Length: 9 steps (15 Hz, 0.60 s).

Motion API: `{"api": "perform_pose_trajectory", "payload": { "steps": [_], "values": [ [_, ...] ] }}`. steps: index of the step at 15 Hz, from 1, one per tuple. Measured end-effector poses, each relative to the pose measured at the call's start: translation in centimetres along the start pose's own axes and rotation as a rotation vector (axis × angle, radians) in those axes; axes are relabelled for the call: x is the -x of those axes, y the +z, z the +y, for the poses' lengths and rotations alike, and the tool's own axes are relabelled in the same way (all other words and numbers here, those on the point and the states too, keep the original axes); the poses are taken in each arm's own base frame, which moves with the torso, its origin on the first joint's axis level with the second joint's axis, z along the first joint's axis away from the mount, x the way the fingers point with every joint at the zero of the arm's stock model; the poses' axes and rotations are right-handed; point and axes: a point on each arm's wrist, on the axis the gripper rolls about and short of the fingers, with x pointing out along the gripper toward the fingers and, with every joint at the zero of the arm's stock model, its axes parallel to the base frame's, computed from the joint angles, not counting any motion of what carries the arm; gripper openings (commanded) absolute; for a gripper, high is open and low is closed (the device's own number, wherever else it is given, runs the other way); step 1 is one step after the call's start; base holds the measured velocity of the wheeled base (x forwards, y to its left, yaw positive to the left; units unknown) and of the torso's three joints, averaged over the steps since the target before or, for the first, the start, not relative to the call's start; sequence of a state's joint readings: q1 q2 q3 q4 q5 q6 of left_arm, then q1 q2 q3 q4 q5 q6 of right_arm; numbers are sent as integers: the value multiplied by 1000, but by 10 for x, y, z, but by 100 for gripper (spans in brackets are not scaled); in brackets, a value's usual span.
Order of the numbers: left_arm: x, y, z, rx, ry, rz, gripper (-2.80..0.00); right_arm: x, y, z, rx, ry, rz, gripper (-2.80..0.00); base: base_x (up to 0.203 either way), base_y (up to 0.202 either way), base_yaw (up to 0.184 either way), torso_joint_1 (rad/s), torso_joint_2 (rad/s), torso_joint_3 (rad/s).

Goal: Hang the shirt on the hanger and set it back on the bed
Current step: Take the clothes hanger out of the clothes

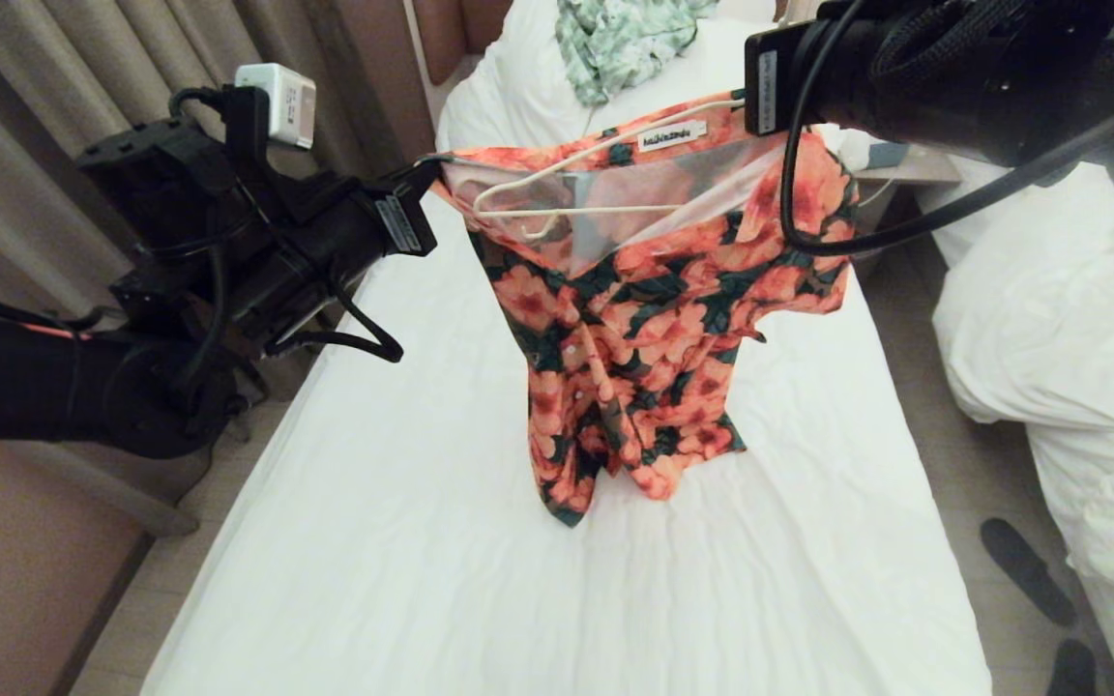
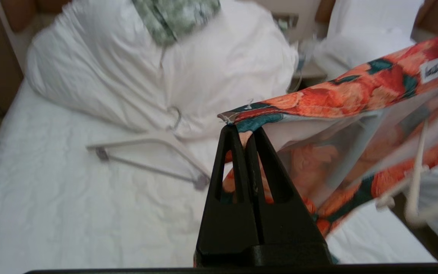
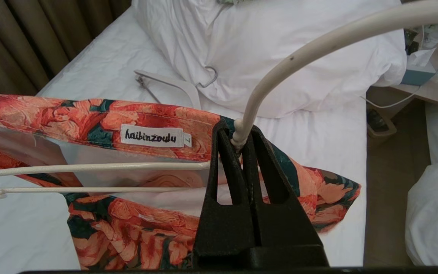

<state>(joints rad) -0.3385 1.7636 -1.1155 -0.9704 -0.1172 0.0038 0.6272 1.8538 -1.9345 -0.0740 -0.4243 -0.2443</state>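
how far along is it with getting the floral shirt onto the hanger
Done: the shirt is lifted off the bed, and the hanger is already partly inside its opening.

In hand: the left gripper is shut on the shirt's edge, holding it open, while the right gripper is shut on the hanger's neck.

Left: seat the shoulders on the hanger, since the fabric hangs bunched, then lay it back on the bed.

Head view: from high above the foot end, looking forward and down the bed [image 1: 441, 541] toward the pillows [image 1: 518, 87]. Left wrist view: close behind closed fingers [image 2: 238, 160], facing the pillows [image 2: 127, 87] and a grey-white hanger [image 2: 150, 152] beyond the shirt [image 2: 356, 91]. Right wrist view: equally close, facing the same pillows [image 3: 280, 57], hanger [image 3: 165, 82] and collar label [image 3: 152, 136]. Shared by all three: shirt [image 1: 634, 338] and bed head.
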Motion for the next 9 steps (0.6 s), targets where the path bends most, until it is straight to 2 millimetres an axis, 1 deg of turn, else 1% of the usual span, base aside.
{"api": "perform_pose_trajectory", "payload": {
  "steps": [1,2,9],
  "values": [
    [0,1,0,0,6,1,-280,-1,-1,1,1,1,3,-280,0,0,0,0,0,0],
    [0,3,-1,0,10,-2,0,-2,-3,2,1,3,7,-280,0,0,0,0,0,0],
    [1,7,-2,2,6,-13,0,-9,-11,5,-1,2,26,-280,0,0,0,0,0,0]
  ]
}}
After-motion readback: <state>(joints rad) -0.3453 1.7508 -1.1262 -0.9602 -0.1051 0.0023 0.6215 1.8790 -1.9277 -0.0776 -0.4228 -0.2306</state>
